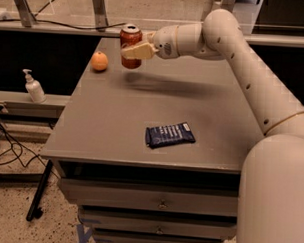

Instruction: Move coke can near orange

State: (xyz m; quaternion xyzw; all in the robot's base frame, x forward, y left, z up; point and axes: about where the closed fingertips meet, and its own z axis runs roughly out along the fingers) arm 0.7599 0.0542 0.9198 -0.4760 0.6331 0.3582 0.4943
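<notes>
At the far left, a white pump bottle point(34, 87) stood on a low ledge beside the table, with dark cables point(6, 151) trailing over the speckled floor below it. The grey table point(107, 122) filled the middle of the view, with drawers point(159, 204) under its front edge.

Near the table's far left corner, the orange point(99, 61) sat on the surface. Just to its right was the coke can point(130, 45), upright, with its silver top showing. It was close to the fruit but not touching it. The gripper point(129, 50) was clenched on the can, one pale finger point(137, 51) lying across its red side. The can appeared to be held clear of the tabletop, and a soft shadow point(153, 84) lay on the surface below and to the right of it.

Further right and toward the front of the table, a dark blue snack packet point(170, 134) lay flat, well apart from both the can and the orange.

The white arm point(234, 51) reached in from the right, running from the wrist behind the can along the far side of the table and down to a broad rounded segment in the lower right corner.
</notes>
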